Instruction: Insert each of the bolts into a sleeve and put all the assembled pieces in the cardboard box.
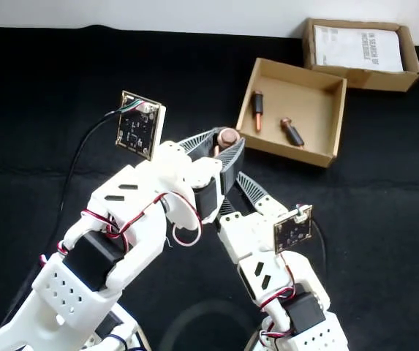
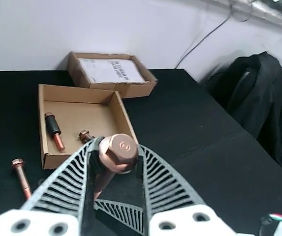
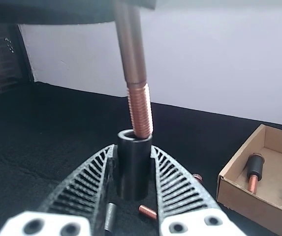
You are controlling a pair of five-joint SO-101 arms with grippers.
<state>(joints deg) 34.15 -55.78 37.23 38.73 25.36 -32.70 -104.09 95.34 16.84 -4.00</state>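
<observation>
Our left gripper (image 2: 117,146) has its fingers clamped on the bolt (image 2: 118,153), right gripper (image 3: 132,150) on the black sleeve (image 3: 132,169), centre frame. Threaded tip sits off-centre at the sleeve's mouth. Push now and we may snag the rim, tipping the sleeve.

table (image 1: 34,110): black | on it: cardboard box (image 1: 289,151) | second box (image 1: 363,78) | loose bolt (image 2: 20,176)

Copper-coloured bolt (image 2: 118,152) and matte black sleeve (image 3: 132,169); the left gripper (image 2: 117,145) and right gripper (image 3: 132,147) are dark grey, ribbed in a lattice pattern. Arms (image 1: 158,175) are white, their wires (image 1: 125,225) red and white. The cardboard box (image 1: 289,152) is tan, the table (image 1: 41,95) black.
</observation>
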